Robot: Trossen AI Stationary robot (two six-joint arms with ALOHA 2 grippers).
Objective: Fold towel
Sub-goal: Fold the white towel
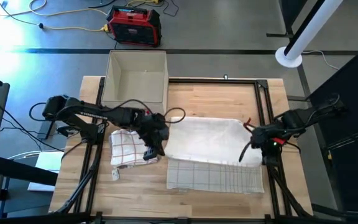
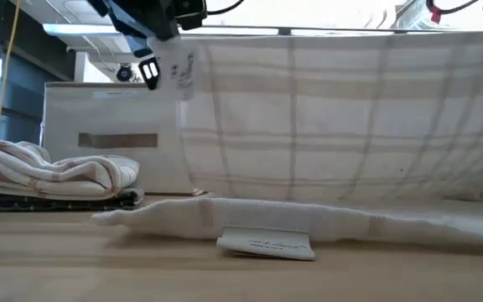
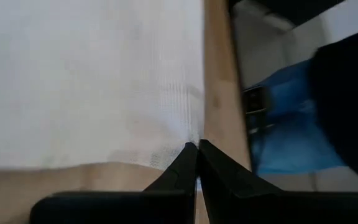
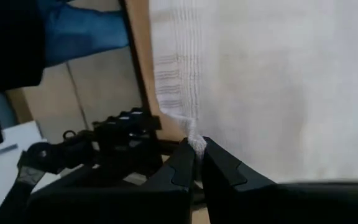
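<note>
While both grippers (image 1: 160,140) (image 1: 248,144) pinch lifted towel (image 1: 207,140), folded towel (image 1: 127,148), bin (image 1: 135,78) flank left.

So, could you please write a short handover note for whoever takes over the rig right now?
Left gripper: jaws shut on one corner of the towel, held raised above the table.
Right gripper: jaws shut on the other corner, also raised.
Towel: the held edge is lifted, with the cloth hanging like a curtain in the low view; the striped end still lies flat at the front of the table.
Also there: a folded towel under the left arm, and a bin at the back edge.
Done: both corners gripped and lifted.
Left: carry the held edge over to the opposite edge, lay it down and release.
</note>
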